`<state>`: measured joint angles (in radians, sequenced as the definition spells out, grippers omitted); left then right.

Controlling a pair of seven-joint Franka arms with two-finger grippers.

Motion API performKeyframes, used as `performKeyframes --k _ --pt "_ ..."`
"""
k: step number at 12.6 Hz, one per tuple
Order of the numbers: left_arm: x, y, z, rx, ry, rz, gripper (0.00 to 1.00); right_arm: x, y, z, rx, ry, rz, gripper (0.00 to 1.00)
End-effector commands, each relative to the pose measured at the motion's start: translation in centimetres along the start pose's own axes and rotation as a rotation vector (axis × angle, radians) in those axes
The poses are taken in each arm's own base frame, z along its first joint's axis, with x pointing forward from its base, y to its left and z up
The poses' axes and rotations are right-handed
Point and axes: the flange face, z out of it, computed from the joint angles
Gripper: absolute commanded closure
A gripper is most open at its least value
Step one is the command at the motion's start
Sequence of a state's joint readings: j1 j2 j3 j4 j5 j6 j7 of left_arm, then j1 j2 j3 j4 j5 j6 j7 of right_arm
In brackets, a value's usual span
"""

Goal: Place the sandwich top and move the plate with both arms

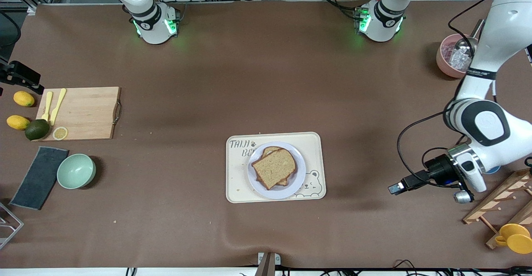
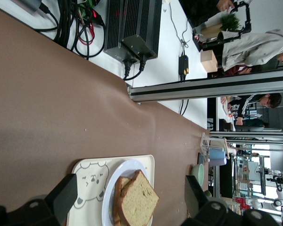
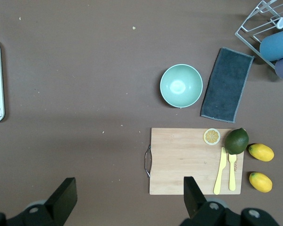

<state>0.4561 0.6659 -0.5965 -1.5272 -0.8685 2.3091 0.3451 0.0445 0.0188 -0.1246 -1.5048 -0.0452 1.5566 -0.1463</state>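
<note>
- The left gripper (image 2: 127, 200), black and two-fingered, has its jaws spread wide apart with nothing between them. It hangs well above the brown table mat toward the left arm's end of the table, aimed sideways at the tray.
- The right gripper (image 3: 127, 200) likewise has its jaws wide apart and empty. It hangs high over the bare mat near the wooden cutting board (image 3: 195, 161), looking straight down; the front view shows it partly, at the left edge.
- The sandwich top (image 1: 274, 168), a square light-brown bread slice with a darker crust, lies tilted on another slice, whose edge peeks out beneath it.
- Both slices sit on the small round pale lavender-white plate (image 1: 254, 181).
- The plate rests on the cream rectangular bear-print tray (image 1: 237, 172), near the middle of the table.
- On the cutting board lie a yellow knife and fork (image 3: 226, 170) and a lemon slice (image 3: 212, 136); a dark green avocado (image 3: 237, 141) touches its corner.
- Two yellow lemons (image 3: 261, 152) lie just beside the board.
- A mint-green bowl (image 1: 76, 171) and a dark grey cloth (image 1: 39, 177) lie nearer the front camera than the board.
</note>
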Motion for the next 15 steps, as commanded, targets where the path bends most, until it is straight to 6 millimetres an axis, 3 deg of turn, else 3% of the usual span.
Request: performKeyframes --k 1,4,5,7,9,12,14,15 --pt "0.6 3.5 -2.1 0.126 -0.033 0.026 0.0 0.1 -0.4 -0.1 0.013 0.0 0.009 0.0" --pt "0.5 8.3 -2.1 0.25 -0.064 0.04 0.0 0.1 -0.2 -0.1 0.013 0.0 0.012 0.0" --pt "-0.3 9.4 -2.0 0.277 -0.106 0.049 0.0 0.1 -0.2 -0.1 0.013 0.0 0.012 0.0" --pt "-2.2 13.7 -2.8 0.473 -0.163 0.22 0.0 0.1 -0.3 -0.1 0.013 -0.002 0.012 0.0" --pt "-3.8 15.6 -2.7 0.628 -0.243 0.327 0.0 0.0 -0.3 -0.1 0.014 -0.003 0.011 0.0" --pt "-6.2 19.9 -4.8 0.77 -0.235 0.327 0.0 -0.1 -0.1 -0.2 0.014 -0.005 0.012 0.0" --pt "-7.5 20.1 -6.1 0.925 -0.28 0.321 0.0 -0.1 -0.2 -0.2 0.014 -0.005 0.011 0.0" --pt "-7.9 21.8 -8.2 0.965 -0.242 0.341 0.0 -0.1 -0.2 -0.2 0.014 -0.006 0.009 0.0"
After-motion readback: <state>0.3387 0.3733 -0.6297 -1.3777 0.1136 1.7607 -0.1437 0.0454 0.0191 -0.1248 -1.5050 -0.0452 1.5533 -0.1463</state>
